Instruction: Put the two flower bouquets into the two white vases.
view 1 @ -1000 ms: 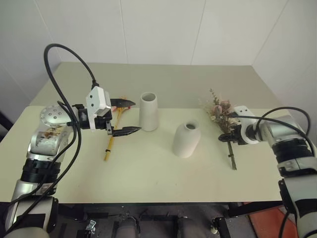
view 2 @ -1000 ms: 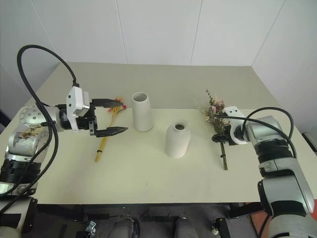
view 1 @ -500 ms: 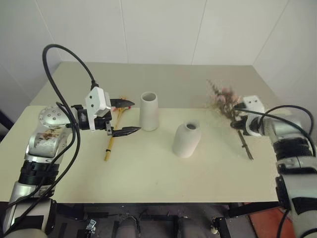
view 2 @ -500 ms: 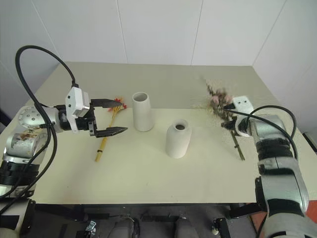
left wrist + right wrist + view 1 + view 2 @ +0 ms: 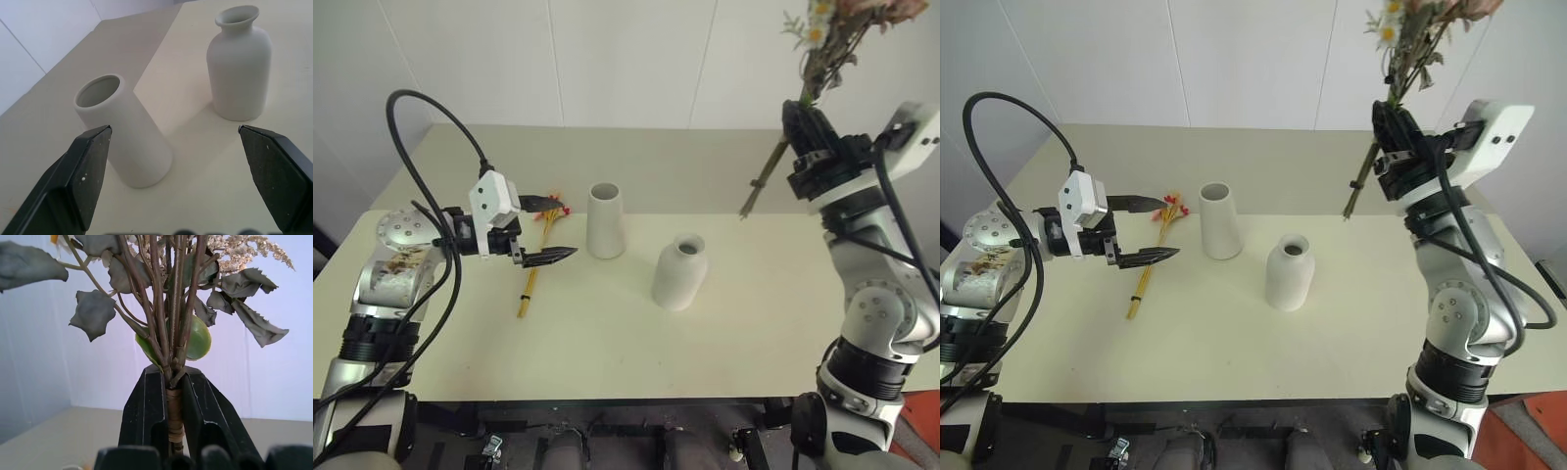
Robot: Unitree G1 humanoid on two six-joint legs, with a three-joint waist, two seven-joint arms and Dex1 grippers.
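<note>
The right pincer (image 5: pixel 803 103) is up high above the surface (image 5: pixel 607 333), pressed together on the bound stems of the bushy bouquet (image 5: pixel 1410 44). The blooms stand upward against the wall and the long stem ends (image 5: pixel 759 184) trail down at a slant, clear of the surface. From the right wrist view the two black fingers (image 5: pixel 146 416) clamp either side of the wrapped stem bundle (image 5: pixel 173 413), green leaves fanning out just above the grip.

Take the taller vase (image 5: pixel 606 220) as the landmark: it stands upright on the surface, mouth open. The shorter rounded vase (image 5: pixel 680 272) stands upright too, near it on the robot's right and a little closer to the robot.

On the taller vase's other side, the slim yellow bouquet (image 5: pixel 536 262) lies flat on the surface, red-pink buds at the far end, stalks running back toward the robot.

The left pincer (image 5: pixel 553 230) hovers just beside the taller vase, over the slim bouquet, jaws spread wide and holding nothing. In the left wrist view its fingertips (image 5: pixel 90 171) frame both vases, pointing level at them.
</note>
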